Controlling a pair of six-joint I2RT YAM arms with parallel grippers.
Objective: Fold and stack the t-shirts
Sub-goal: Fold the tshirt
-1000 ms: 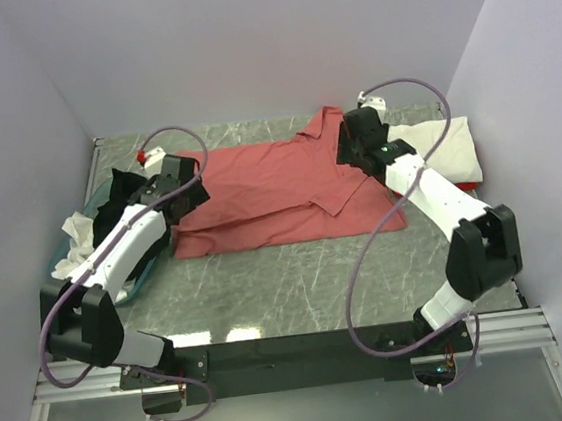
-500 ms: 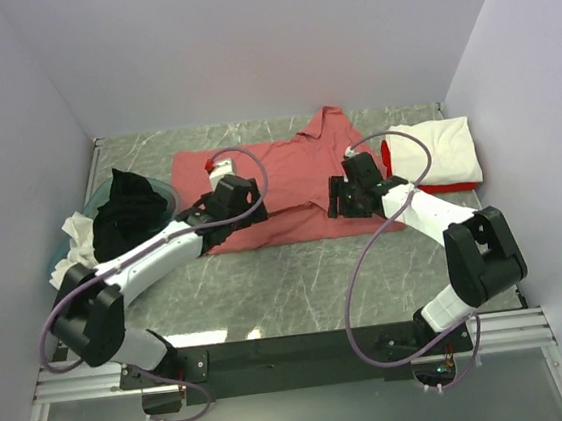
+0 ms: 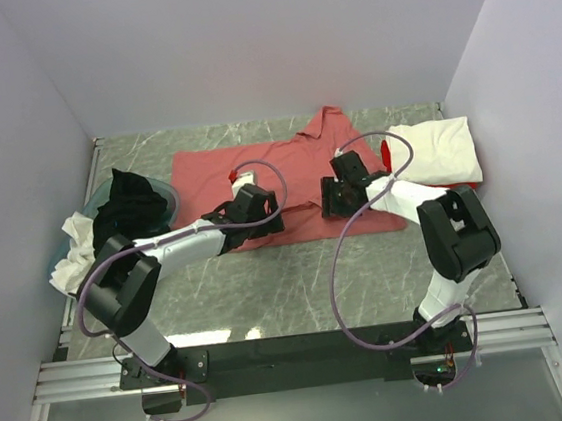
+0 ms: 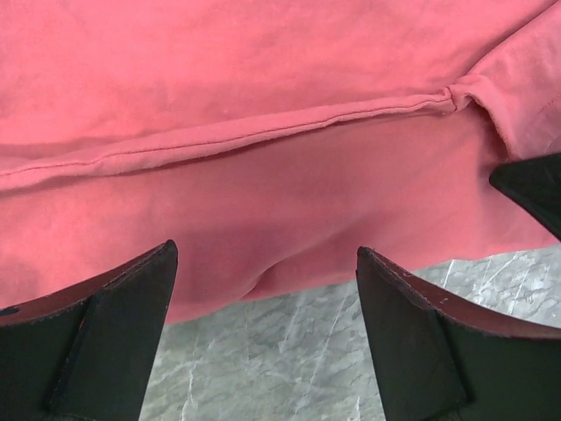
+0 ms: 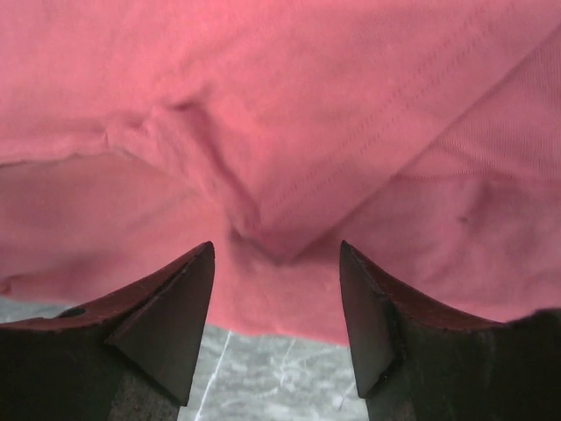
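1. The top view looks steeply down from above the near edge, taking in the whole surface [image 3: 298,279].
2. The left wrist view sits very close over the pink shirt's [image 4: 263,175] near hem, with its fingers [image 4: 105,351] framing the bottom.
3. The right wrist view is equally close, on the same hem.

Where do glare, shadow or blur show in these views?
Top view: white glare patches on the table at its near edge, rest evenly lit. Left wrist: pink shirt seam crisp. Right wrist: cloth softer, pincer fingers dark, shadowed.
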